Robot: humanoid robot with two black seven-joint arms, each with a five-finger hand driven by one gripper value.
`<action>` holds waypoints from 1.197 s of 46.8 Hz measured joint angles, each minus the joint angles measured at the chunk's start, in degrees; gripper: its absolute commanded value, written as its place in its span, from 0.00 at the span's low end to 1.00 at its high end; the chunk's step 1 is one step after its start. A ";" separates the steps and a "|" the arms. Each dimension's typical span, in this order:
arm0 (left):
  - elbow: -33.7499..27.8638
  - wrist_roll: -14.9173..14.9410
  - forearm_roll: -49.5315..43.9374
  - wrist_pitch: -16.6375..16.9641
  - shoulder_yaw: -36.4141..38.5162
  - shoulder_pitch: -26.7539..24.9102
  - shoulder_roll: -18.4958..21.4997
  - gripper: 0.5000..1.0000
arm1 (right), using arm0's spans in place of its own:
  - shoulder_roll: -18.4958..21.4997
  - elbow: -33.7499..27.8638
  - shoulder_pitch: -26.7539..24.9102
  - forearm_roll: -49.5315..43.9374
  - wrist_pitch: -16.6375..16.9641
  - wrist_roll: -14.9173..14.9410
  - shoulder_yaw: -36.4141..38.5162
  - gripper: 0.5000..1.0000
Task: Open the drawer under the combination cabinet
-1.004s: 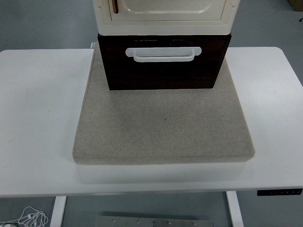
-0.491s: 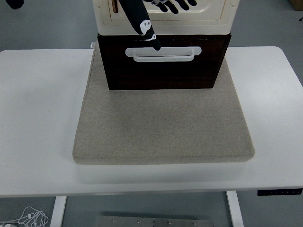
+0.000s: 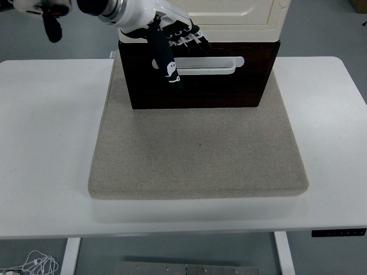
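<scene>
The combination cabinet has a cream upper unit (image 3: 229, 14) over a dark brown drawer (image 3: 218, 86) with a white bar handle (image 3: 209, 65). The drawer front looks shut, flush under the cream unit. My left hand (image 3: 175, 48), black with a white forearm (image 3: 123, 10), comes in from the top left. It is in front of the drawer's upper left and covers the handle's left end. Its fingers (image 3: 186, 35) are spread near the drawer's top edge and the thumb (image 3: 167, 63) points down across the front. It holds nothing that I can see.
The cabinet stands at the back of a beige felt mat (image 3: 198, 149) on the white table (image 3: 46, 132). A dark part of the arm (image 3: 53, 26) hangs at the top left. A table control panel (image 3: 338, 232) is at the front right edge.
My left hand has come down from in front of the cream upper unit to the drawer's left handle end, and the forearm now shows at top left. The drawer has not moved.
</scene>
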 measured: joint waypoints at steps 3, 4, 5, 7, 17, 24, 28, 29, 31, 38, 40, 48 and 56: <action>0.21 0.47 0.01 0.77 0.00 0.76 -0.89 1.00 | 0.00 -0.01 -0.02 0.00 0.00 -0.01 0.00 0.85; 0.22 0.51 0.00 0.86 0.00 0.98 -1.25 1.00 | 0.00 0.00 -0.01 0.00 0.00 -0.02 0.00 0.85; 0.23 0.52 0.10 0.94 0.01 1.15 -1.57 1.00 | 0.00 0.00 0.00 0.00 0.00 -0.01 0.00 0.85; 0.44 0.54 0.22 1.16 0.05 1.46 -2.16 1.00 | 0.00 0.00 0.00 0.00 0.00 -0.02 0.00 0.85; 2.24 0.97 0.33 3.32 0.10 3.17 -4.70 1.00 | 0.00 0.00 -0.02 0.00 0.00 -0.03 0.00 0.85; 3.71 1.25 0.29 5.76 0.04 4.95 -6.32 1.00 | 0.00 0.00 0.00 0.00 0.00 -0.03 0.00 0.85; 4.50 1.41 0.27 6.32 -0.06 5.36 -7.11 1.00 | 0.00 0.00 -0.01 0.00 0.00 -0.03 0.00 0.85; 4.64 1.42 0.28 6.40 -0.07 5.41 -7.31 1.00 | 0.00 0.00 -0.01 0.00 0.00 -0.04 0.00 0.85; 4.74 1.42 0.27 6.60 -0.07 5.46 -7.51 1.00 | 0.00 0.00 0.00 0.00 0.00 -0.03 0.00 0.85; 5.28 1.50 0.27 7.60 -0.14 6.08 -8.33 1.00 | 0.00 0.00 0.00 0.00 0.00 -0.03 0.00 0.85; 5.53 1.64 0.27 7.70 -0.15 6.20 -8.35 1.00 | 0.00 0.00 -0.01 0.00 0.00 -0.03 0.00 0.85; 6.43 1.82 0.27 8.51 -0.19 6.68 -8.44 1.00 | 0.00 0.00 0.00 0.00 0.00 -0.02 0.00 0.85; 6.55 1.94 0.27 8.81 -0.40 6.73 -8.44 1.00 | 0.00 0.00 -0.01 0.00 0.00 -0.02 0.00 0.85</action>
